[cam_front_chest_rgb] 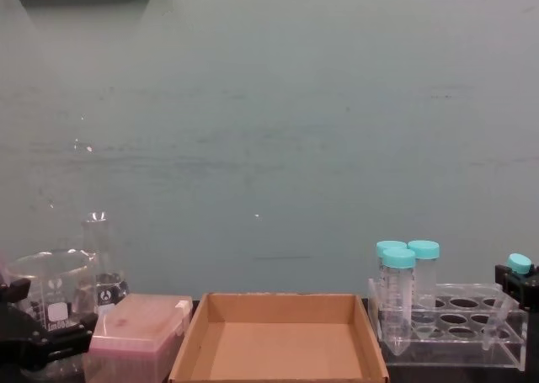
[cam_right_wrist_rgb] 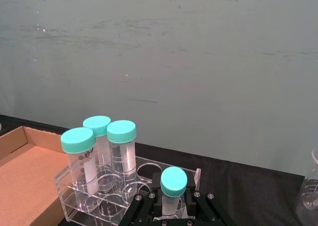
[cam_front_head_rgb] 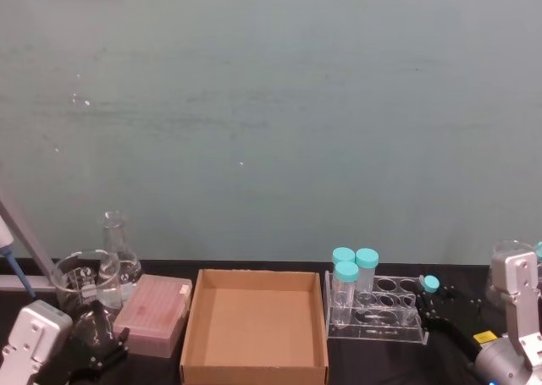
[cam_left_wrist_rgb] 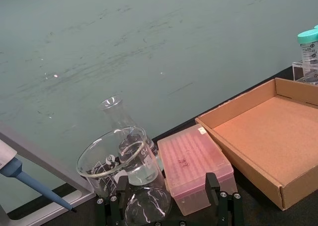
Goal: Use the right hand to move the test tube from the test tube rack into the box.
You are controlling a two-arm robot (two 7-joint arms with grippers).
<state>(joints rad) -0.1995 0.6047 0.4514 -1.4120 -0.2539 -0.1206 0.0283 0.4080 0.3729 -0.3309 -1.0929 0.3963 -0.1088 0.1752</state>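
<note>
Evidently the grasp comes first. The black two-finger right hand (cam_right_wrist_rgb: 174, 201) sits at the 3 o'clock end of the clear acrylic two-tier test tube rack (cam_front_head_rgb: 377, 317). Its fingers (cam_right_wrist_rgb: 146, 208) lie against both sides of the slim clear plastic test tube (cam_right_wrist_rgb: 173, 186) just under the small teal cap, so I read it as clamped on the tube (taken high, probably to keep the fingers above the rack's top tier). The test tube is in a hole at that end, not yet lifted.

The shallow brown cardboard box (cam_front_head_rgb: 254, 326) lies just beside the rack at its 9 o'clock, on the black counter (cam_front_head_rgb: 445, 364). That makes the carry short, though the three wider teal-capped tubes (cam_front_head_rgb: 351, 266) stand between, and the lift should clear them.

The right wrist view shows the finger contact. The chest view adds that the test tube leans, cap toward 1 o'clock and pointed tip toward 7, as a slim tube would in a wide hole. The head view gives the layout. The black left hand (cam_front_head_rgb: 97, 338) is parked at 7 o'clock of the pink translucent plastic box (cam_front_head_rgb: 152, 313), and the left wrist view shows its fingers spread apart near a glass beaker (cam_left_wrist_rgb: 117, 161).
</note>
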